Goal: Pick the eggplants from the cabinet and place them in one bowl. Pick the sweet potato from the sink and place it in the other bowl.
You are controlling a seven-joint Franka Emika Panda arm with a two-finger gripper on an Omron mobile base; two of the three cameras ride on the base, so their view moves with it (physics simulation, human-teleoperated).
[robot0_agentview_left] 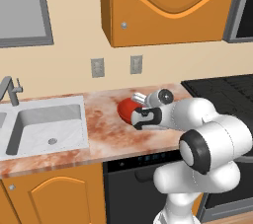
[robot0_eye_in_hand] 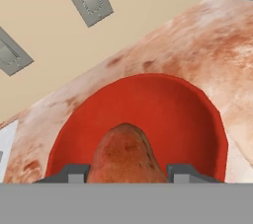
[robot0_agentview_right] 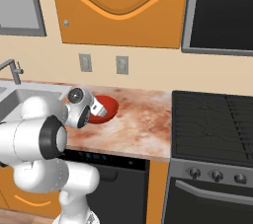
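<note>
Gripper point(robot0_eye_in_hand: 126, 174) clamped on the sweet potato point(robot0_eye_in_hand: 126, 154), one finger on each side, hanging over the red bowl point(robot0_eye_in_hand: 197, 114). Whether the potato touches the bowl's floor, can't tell. Bowl sits on the marble counter point(robot0_agentview_left: 106, 134), between sink point(robot0_agentview_left: 44, 127) and stove point(robot0_agentview_right: 212, 119).

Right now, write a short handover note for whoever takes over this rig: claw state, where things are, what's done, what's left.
Claw: shut on the sweet potato, poised over the red bowl.
Red bowl: on the counter between the sink and the stove.
Cabinet: the door in view is closed; eggplants and grey-green bowl are not visible from here.
Done: sweet potato lifted out of the sink and carried to the bowl.
Left: release it into the red bowl, then probably fetch the eggplants from the cabinet.
</note>
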